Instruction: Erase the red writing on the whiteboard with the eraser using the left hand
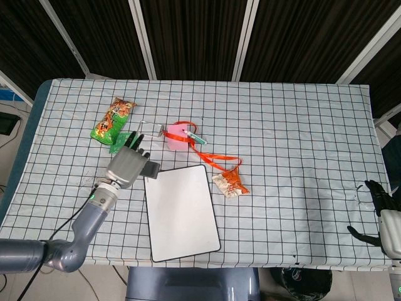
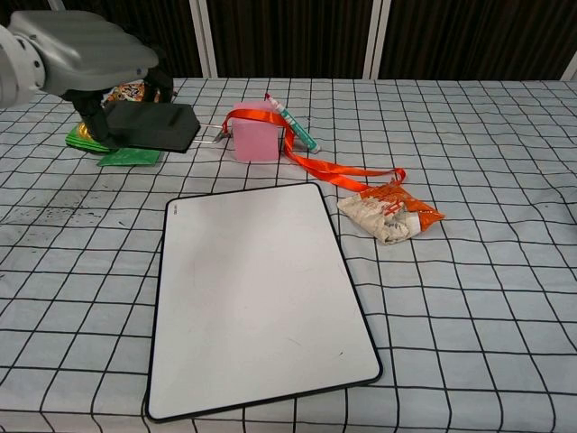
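Checked cloth on table (image 1: 301, 125); dark slatted wall (image 1: 188, 37) behind.

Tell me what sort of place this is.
Probably a robot lab or data-collection bench, not a home or office. A table covered with a black-grid cloth stands before dark panels in metal framing, and unrelated props lie scattered on it: a whiteboard, snack packets, an orange lanyard. The left hand holds an eraser.
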`<move>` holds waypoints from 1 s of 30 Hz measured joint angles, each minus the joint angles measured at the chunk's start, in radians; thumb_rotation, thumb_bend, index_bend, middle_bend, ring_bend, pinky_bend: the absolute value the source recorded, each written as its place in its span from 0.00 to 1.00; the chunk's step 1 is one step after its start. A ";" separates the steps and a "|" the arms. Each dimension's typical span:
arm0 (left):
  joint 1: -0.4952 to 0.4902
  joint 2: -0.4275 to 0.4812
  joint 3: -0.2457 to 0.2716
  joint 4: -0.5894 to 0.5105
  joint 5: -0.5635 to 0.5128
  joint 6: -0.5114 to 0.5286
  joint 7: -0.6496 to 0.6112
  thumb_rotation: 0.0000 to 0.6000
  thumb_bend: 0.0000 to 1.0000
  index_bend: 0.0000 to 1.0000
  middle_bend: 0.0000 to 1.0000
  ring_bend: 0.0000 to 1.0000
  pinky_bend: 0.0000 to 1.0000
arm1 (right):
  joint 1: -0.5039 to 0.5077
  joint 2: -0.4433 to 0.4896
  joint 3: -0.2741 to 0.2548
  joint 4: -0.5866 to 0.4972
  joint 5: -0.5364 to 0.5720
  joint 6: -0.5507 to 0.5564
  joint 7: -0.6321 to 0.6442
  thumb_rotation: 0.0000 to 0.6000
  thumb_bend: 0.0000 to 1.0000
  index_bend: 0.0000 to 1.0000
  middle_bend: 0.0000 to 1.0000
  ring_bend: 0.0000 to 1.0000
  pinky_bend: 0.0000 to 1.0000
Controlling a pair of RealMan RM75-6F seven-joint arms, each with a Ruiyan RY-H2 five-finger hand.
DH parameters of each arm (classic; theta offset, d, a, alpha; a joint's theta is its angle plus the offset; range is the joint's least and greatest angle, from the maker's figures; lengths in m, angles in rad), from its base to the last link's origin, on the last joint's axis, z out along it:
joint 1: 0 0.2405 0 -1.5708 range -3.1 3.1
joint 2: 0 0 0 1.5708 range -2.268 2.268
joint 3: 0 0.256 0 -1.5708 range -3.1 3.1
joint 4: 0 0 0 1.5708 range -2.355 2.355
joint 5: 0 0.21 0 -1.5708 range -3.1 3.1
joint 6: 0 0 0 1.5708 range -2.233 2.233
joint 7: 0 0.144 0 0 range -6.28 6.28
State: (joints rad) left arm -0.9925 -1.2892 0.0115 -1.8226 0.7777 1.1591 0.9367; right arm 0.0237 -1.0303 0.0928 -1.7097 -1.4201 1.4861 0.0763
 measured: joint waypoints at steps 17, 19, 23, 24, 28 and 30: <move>0.213 0.068 0.118 0.290 0.224 -0.128 -0.379 1.00 0.32 0.40 0.42 0.00 0.00 | -0.001 -0.004 0.000 -0.004 0.000 0.004 -0.012 1.00 0.18 0.07 0.10 0.19 0.21; 0.227 0.050 0.121 0.330 0.234 -0.153 -0.392 1.00 0.32 0.40 0.42 0.00 0.00 | -0.002 -0.004 0.000 -0.004 -0.001 0.005 -0.013 1.00 0.18 0.07 0.10 0.19 0.21; 0.242 0.013 0.115 0.377 0.255 -0.182 -0.410 1.00 0.32 0.40 0.42 0.00 0.00 | -0.002 -0.004 0.001 -0.004 -0.001 0.005 -0.008 1.00 0.18 0.07 0.10 0.19 0.21; 0.245 0.005 0.113 0.383 0.262 -0.185 -0.414 1.00 0.32 0.40 0.42 0.00 0.00 | -0.002 -0.004 0.001 -0.004 -0.001 0.005 -0.007 1.00 0.18 0.07 0.10 0.19 0.21; 0.254 -0.022 0.108 0.414 0.276 -0.194 -0.416 1.00 0.32 0.39 0.40 0.00 0.00 | -0.001 -0.001 0.000 -0.004 0.000 0.002 -0.003 1.00 0.18 0.07 0.10 0.19 0.21; 0.260 -0.038 0.104 0.434 0.275 -0.204 -0.413 1.00 0.32 0.39 0.40 0.00 0.00 | -0.002 0.000 0.000 -0.004 0.000 0.001 -0.001 1.00 0.18 0.07 0.10 0.19 0.21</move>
State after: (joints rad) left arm -0.7329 -1.3274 0.1159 -1.3885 1.0528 0.9550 0.5237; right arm 0.0220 -1.0307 0.0930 -1.7133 -1.4198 1.4876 0.0753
